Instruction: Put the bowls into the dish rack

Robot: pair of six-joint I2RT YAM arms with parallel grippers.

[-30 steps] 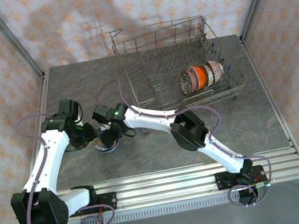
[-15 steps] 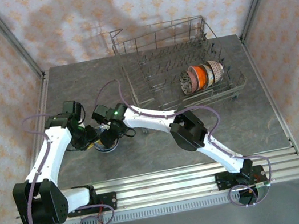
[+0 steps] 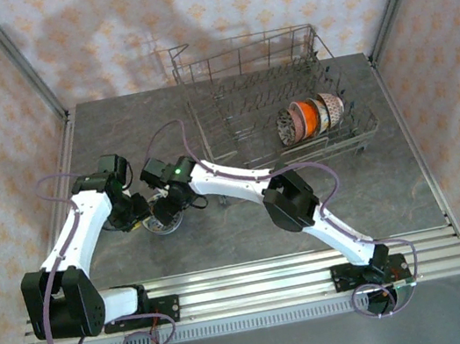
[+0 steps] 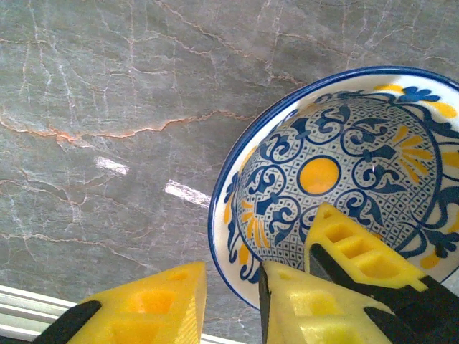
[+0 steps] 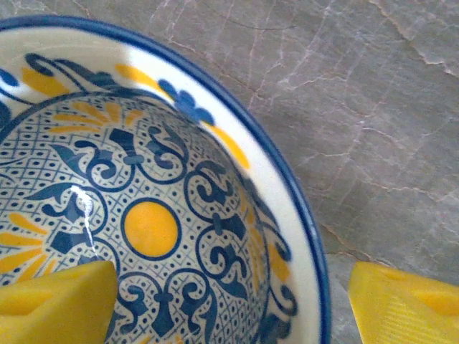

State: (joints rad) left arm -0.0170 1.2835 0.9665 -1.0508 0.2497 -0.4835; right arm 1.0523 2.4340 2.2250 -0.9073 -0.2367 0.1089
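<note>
Left of the dish rack [image 3: 240,126], straddled the rim of an upright blue-and-yellow bowl [image 4: 319,175] with both grippers: right gripper [image 5: 231,287] spread wide, left gripper [image 4: 233,278] parted narrowly.

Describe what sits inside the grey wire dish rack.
A row of small ceramic bowls stands on edge near the right end of the grey wire dish rack. They overlap, so their number is hidden.

From above, we find the blue-and-yellow patterned ceramic bowl [image 3: 166,226] mostly hidden under the left hand [image 3: 140,214] and right hand [image 3: 170,203]; both wrist views cut off its rim. The bowls [image 3: 310,118] in the grey wire dish rack [image 3: 240,126] are too small to count.
</note>
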